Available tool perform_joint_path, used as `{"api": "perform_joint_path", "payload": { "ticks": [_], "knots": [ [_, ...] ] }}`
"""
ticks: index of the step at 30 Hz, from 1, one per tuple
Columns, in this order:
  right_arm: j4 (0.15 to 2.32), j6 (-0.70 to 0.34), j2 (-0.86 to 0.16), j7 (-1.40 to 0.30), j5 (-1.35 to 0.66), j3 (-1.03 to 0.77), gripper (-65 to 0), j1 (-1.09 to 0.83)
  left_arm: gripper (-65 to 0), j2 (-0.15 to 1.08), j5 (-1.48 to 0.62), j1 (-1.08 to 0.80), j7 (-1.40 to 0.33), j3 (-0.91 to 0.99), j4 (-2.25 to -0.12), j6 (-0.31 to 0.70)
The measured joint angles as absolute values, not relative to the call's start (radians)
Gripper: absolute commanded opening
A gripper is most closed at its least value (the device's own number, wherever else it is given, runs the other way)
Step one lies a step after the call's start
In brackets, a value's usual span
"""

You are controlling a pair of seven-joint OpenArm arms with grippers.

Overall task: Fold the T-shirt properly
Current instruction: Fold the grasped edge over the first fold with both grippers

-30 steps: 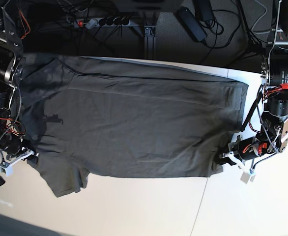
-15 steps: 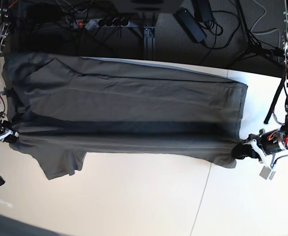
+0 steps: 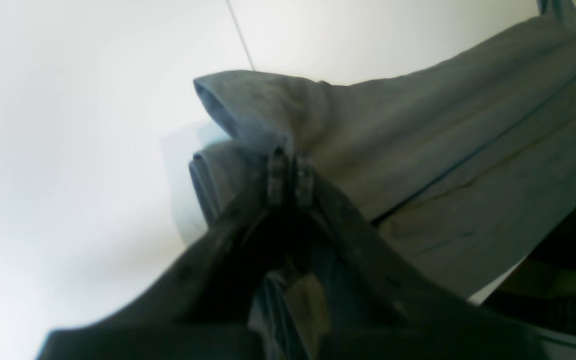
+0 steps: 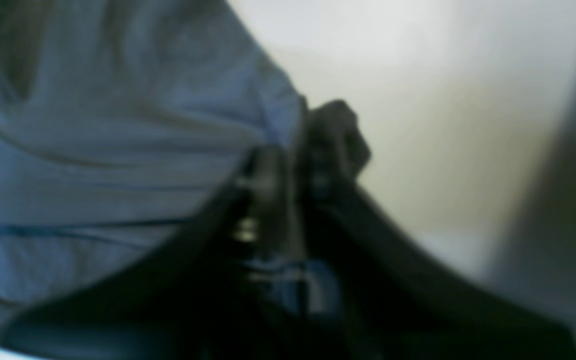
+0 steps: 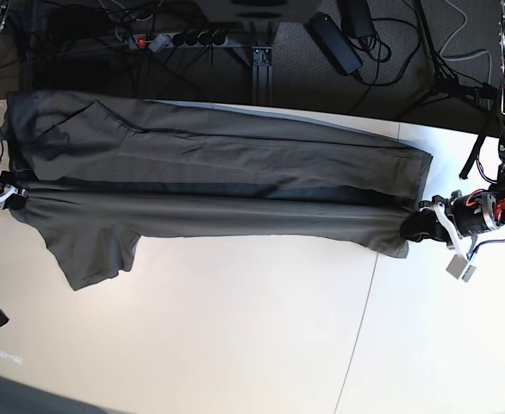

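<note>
A robotics lab or test bench is indicated. A white table [image 5: 235, 345] is bordered at the far edge by a power strip [image 5: 177, 38], a black power adapter [image 5: 337, 41] and loose cables [image 5: 408, 52] on dark flooring; exposed arm wiring [image 5: 494, 203] is visible.

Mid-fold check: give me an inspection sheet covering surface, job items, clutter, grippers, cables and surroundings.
Surface: white table, a thin seam line across it.
Job's things: T-shirt stretched lengthwise, near edge lifted between both grippers, one sleeve hanging onto the table.
Clutter: nothing seen.
Grippers: left gripper shut on the hem end; right gripper shut on the sleeve end.
Cables: power strip and loose cables behind the table; red wiring on the arms.
Surroundings: dark floor beyond the far edge.
</note>
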State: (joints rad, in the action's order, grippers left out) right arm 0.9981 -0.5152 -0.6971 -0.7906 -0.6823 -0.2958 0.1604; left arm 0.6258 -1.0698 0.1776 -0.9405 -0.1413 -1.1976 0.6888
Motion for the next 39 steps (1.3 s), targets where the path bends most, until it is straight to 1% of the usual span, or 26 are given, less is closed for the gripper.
{"api": "perform_joint_path", "payload": {
  "ticks": [1,2,3,5,8,11,13,16,20,22,25,30,37,39],
  "knots": [
    [0.999,-0.515,-0.698,-0.788,-0.683,-0.296,-26.4,0.16,-65.0,0.624,-1.067,0.178,-0.938,-0.141,-1.198,0.689],
    [0.999,-0.515,-0.698,-0.781,-0.683,-0.296,-22.6,0.16,-65.0,0.62,-1.067,0.181,-0.934,-0.141,-1.198,0.689],
    [0.999,-0.515,-0.698,-0.78,-0.684,-0.297,-22.1,0.16,-65.0,0.617,-1.067,0.181,-0.934,-0.141,-1.198,0.689],
    [1.008,-0.515,-0.695,-0.787,-0.684,-0.32,-22.2,0.158,-65.0,0.609,-1.055,0.18,-0.935,-0.141,-1.198,0.689],
    [1.076,-0.515,-0.691,-0.785,-0.717,-0.408,-22.2,0.153,-65.0,0.61,-1.04,0.18,-0.935,-0.141,-1.198,0.689],
    [1.122,-0.515,-0.69,-0.77,-0.724,-0.445,-22.2,0.205,-65.0,0.609,-1.041,0.18,-0.935,-0.141,-1.198,0.689],
    [1.108,-0.515,-0.684,-0.767,-0.714,-0.42,-22.2,0.259,-65.0,0.607,-1.038,0.181,-0.935,-0.141,-1.197,0.689],
    [1.02,-0.515,-0.651,-0.762,-0.666,-0.358,-22.2,0.336,-65.0,0.594,-1.04,0.18,-0.935,-0.141,-1.197,0.689],
    [0.865,-0.514,-0.589,-0.692,-0.566,-0.274,-22.2,0.418,-65.0,0.59,-1.041,0.181,-0.934,-0.141,-1.198,0.689],
    [0.793,-0.513,-0.566,-0.653,-0.552,-0.251,-22.2,0.451,-65.0,0.59,-1.041,0.181,-0.935,-0.141,-1.198,0.688],
    [0.711,-0.514,-0.54,-0.638,-0.528,-0.238,-22.2,0.478,-65.0,0.59,-1.038,0.181,-0.935,-0.141,-1.197,0.689],
    [0.665,-0.514,-0.495,-0.57,-0.493,-0.238,-22.2,0.491,-65.0,0.59,-1.04,0.18,-0.935,-0.141,-1.198,0.689],
    [0.662,-0.513,-0.429,-0.557,-0.49,-0.215,-22.3,0.499,-65.0,0.59,-1.04,0.18,-0.935,-0.141,-1.198,0.688],
    [0.663,-0.513,-0.417,-0.558,-0.491,-0.192,-23.9,0.501,-65.0,0.59,-1.038,0.18,-0.935,-0.141,-1.198,0.689]
  ]
}}
